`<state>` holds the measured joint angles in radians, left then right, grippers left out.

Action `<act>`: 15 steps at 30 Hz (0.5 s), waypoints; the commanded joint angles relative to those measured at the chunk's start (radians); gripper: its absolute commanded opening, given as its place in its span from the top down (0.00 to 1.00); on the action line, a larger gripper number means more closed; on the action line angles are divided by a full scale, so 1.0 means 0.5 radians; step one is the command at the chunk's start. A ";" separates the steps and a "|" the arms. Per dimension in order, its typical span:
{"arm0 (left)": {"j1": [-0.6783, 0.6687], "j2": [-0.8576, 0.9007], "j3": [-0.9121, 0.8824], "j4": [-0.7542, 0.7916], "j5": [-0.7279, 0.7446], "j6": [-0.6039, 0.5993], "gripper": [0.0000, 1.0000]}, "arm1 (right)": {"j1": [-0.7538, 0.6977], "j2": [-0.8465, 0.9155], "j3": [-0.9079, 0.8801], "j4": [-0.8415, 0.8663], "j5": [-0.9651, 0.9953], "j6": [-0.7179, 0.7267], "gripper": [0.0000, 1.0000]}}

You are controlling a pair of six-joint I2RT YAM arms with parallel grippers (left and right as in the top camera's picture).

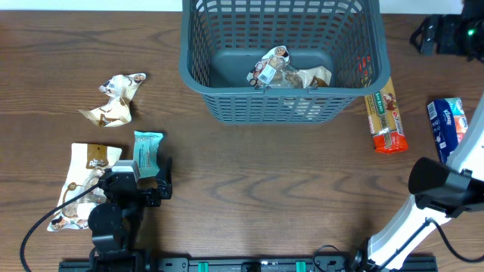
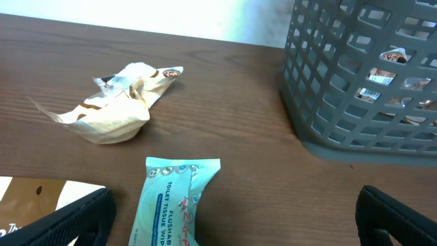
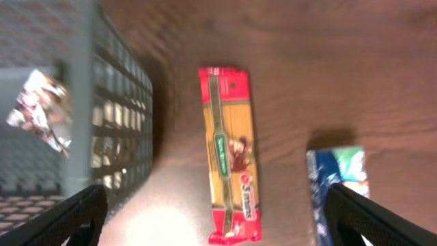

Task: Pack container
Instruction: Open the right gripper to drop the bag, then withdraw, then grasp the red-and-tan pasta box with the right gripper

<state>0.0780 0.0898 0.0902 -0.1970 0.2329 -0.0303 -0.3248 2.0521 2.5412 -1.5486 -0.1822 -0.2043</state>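
Here, at the far middle of the tabletop (image 1: 249, 196): the container (image 1: 280, 106), upright, dark grey, lattice-walled, with crumpled snack packets (image 1: 276, 68) lying on its base.

Left tool (image 2: 232, 205) spread wide, clamped on nothing, low over the near left of the tabletop. Just ahead of it, a teal wipes packet (image 2: 174, 201), flat, lying lengthwise toward the tool. Just beside that packet, on its left, a cream snack bag (image 1: 83, 185), flat, partly hidden under the arm in the overhead view. Farther back, well apart from the container's left wall, a crumpled cream wrapper (image 2: 116, 102).

Right tool (image 3: 215, 198) likewise wide open, empty, held above the tabletop to the right of the container. Under it, a long red-and-yellow packet (image 3: 232, 154), flat, close along the container's right wall; touching or not, cannot tell. Farther right, apart from that, a blue packet (image 3: 338, 181), blurred in the wrist view.
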 commanded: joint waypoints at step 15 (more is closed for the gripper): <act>0.010 0.002 -0.051 -0.005 0.020 -0.025 0.01 | -0.011 0.018 -1.344 0.703 0.208 0.019 0.06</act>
<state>0.0780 0.0898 0.0902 -0.1970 0.2329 -0.0303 -0.3252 2.0571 1.9312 -1.2232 -0.1291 -0.2207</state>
